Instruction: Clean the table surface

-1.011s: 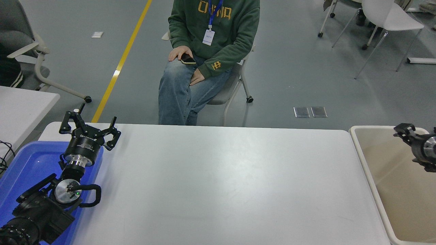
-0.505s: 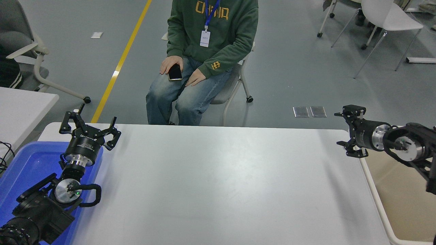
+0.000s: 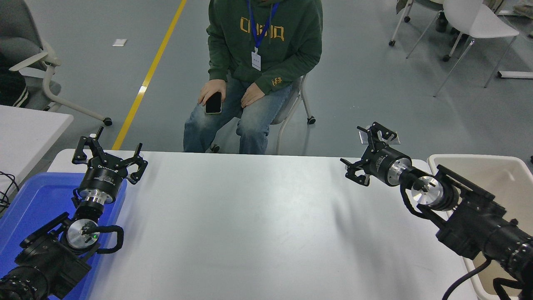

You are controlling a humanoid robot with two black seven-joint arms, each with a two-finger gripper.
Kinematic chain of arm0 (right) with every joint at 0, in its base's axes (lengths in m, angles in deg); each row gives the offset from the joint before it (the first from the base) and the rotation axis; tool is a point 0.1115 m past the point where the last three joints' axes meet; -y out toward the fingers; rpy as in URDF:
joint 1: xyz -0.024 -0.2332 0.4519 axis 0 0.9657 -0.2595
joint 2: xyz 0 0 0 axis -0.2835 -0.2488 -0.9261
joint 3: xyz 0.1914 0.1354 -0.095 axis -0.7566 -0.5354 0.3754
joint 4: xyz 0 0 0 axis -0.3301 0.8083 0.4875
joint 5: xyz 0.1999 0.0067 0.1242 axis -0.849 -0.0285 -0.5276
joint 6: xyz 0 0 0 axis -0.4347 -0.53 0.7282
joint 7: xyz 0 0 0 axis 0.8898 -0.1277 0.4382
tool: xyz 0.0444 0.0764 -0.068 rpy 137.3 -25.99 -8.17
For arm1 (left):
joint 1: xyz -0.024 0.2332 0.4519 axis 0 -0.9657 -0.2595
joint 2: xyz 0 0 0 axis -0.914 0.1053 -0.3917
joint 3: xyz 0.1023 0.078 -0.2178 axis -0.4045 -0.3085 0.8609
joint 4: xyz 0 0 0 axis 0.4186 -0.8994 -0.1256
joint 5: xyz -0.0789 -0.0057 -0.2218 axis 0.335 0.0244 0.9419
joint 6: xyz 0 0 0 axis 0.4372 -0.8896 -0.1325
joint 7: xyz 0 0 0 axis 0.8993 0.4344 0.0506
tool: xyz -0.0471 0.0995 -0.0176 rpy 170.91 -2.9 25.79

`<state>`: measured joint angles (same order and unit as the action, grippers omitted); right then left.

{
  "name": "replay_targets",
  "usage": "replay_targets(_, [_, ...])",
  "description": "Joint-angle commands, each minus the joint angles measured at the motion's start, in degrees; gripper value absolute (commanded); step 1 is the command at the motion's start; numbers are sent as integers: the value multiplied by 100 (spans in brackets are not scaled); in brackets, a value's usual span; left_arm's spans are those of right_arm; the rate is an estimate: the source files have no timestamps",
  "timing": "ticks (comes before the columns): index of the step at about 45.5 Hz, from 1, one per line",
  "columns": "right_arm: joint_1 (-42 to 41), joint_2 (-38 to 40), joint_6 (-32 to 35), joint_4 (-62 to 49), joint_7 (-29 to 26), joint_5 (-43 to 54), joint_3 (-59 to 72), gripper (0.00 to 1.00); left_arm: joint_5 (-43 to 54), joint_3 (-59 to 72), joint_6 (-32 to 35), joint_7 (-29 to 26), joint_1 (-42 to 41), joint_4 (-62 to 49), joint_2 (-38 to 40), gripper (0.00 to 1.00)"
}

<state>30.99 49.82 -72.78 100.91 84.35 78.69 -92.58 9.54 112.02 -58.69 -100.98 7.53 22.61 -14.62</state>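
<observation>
The table surface (image 3: 258,225) is filling the lower half of the frame, a plain white top stretching almost from edge to edge. The right arm is reaching in from the lower right corner, angling up and to the left, so that the right gripper (image 3: 366,153) is hovering over the table's far edge at right of centre; its fingers are spread wide apart and gripping nothing. The left arm is lying along the lower left, over a blue tray (image 3: 29,200), with the left gripper (image 3: 109,156) pointing toward the top of the frame near the table's far left corner, its fingers likewise splayed and empty. A beige bin (image 3: 495,175) is standing just beside the table's right end, partly behind the right arm. At top centre a person in a green hoodie (image 3: 266,37) is sitting on a chair, holding a dark phone (image 3: 213,103) on one knee.
</observation>
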Motion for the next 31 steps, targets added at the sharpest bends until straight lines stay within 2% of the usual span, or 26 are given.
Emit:
replay_targets(1, [493, -671, 48, 31, 865, -97, -667, 100, 0, 0, 0, 0, 0, 0, 0, 100])
replay_targets(14, [695, -778, 241, 110, 1384, -106, -693, 100, 0, 0, 0, 0, 0, 0, 0, 100])
replay_targets(31, [809, -760, 479, -4, 1683, -97, -729, 100, 0, 0, 0, 0, 0, 0, 0, 100])
